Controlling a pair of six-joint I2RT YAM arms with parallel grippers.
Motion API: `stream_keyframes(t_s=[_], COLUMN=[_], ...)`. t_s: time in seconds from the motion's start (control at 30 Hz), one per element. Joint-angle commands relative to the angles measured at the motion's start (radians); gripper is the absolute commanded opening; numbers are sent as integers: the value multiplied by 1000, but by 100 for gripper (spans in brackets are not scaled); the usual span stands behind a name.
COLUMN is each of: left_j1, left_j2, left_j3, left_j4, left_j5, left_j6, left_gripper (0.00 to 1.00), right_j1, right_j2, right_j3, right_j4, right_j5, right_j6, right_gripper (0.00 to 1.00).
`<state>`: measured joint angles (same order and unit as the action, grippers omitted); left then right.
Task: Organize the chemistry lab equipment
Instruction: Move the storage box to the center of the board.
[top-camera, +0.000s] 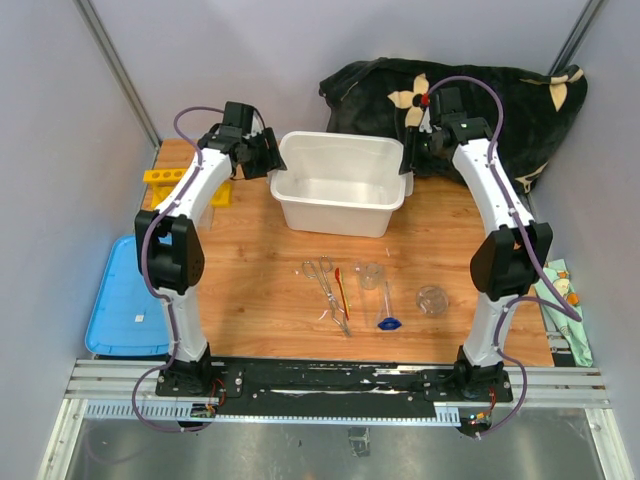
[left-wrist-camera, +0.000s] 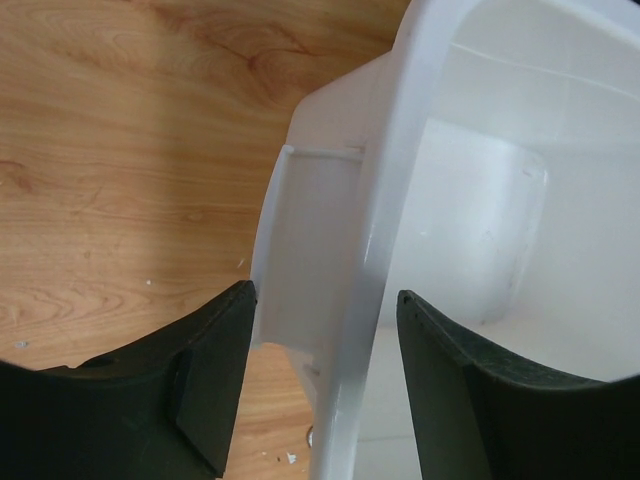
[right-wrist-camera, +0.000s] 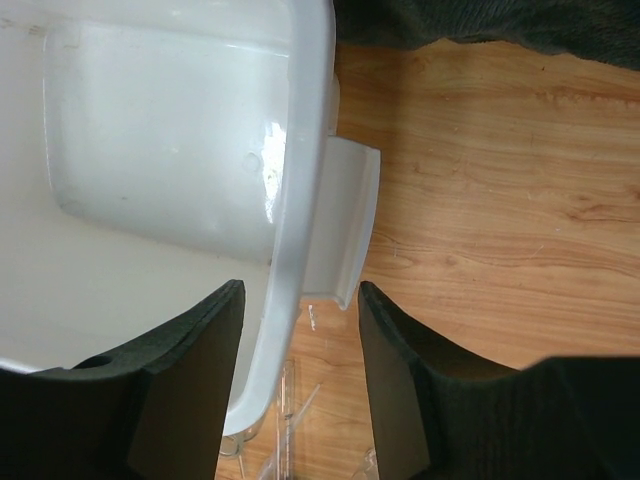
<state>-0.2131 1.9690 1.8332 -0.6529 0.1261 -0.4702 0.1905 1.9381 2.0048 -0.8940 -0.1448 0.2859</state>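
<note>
Right now both of my grippers stand at the white plastic bin (top-camera: 340, 141), one at each short end. My left gripper (top-camera: 262, 152) is at its left end and my right gripper (top-camera: 413, 160) is at its right end.

On the left, my jaws are spread wide and straddle the rim. One finger (left-wrist-camera: 210, 385) is outside by the handle lip (left-wrist-camera: 300, 250), and the other finger (left-wrist-camera: 480, 400) is inside the bin. The outer fingertip lines up with the lip's edge, but I cannot tell whether it presses there. Nothing is clamped.

On the right it is the same, mirrored. One finger (right-wrist-camera: 185, 385) is inside the bin, the other (right-wrist-camera: 400, 390) is outside over the wooden table (top-camera: 250, 260), and the rim runs between them with a sliver of space on each side.

The lab equipment lies on the table nearer my bases, well apart from both grippers. The metal tweezers (top-camera: 327, 288) lie just beside the thin red-orange tool (top-camera: 342, 292). To their right are a small clear glass beaker (top-camera: 370, 276), the blue-based glass piece (top-camera: 389, 322) and a second beaker (top-camera: 432, 299). The yellow holed tube rack (top-camera: 163, 177) sits at the table's far left edge, beside my left arm. A blue lid (top-camera: 125, 300) lies off the table's left side, and a black flower-patterned blanket (top-camera: 500, 100) is heaped beyond the bin.
</note>
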Motion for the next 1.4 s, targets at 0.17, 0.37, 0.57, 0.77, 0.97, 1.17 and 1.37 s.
stream_keyframes(t_s=[0.17, 0.37, 0.57, 0.77, 0.97, 1.17, 1.37], left_j1=[-6, -8, -9, -9, -9, -9, -7], left_j2=[26, -2, -65, -141, -207, -276, -326], left_j3=[18, -9, -66, -121, -170, -247, -299], left_j4=[8, 7, 0, -24, -50, -72, -91], left_j5=[44, 46, 51, 21, -40, -90, -154], left_j6=[30, 33, 28, 38, 52, 60, 68], left_gripper=[57, 51, 49, 49, 49, 49, 49], right_j1=[-2, 21, 50, 80, 124, 184, 212], right_j2=[39, 112, 96, 57, 58, 66, 64], right_j3=[2, 41, 23, -32, -39, -40, -54], right_j4=[-24, -71, -78, -73, -72, -74, -76], right_j5=[-15, -45, -60, -79, -101, -123, -136], right_j6=[-32, -62, -71, -81, -83, -83, -85], right_gripper=[37, 19, 8, 8, 8, 8, 8])
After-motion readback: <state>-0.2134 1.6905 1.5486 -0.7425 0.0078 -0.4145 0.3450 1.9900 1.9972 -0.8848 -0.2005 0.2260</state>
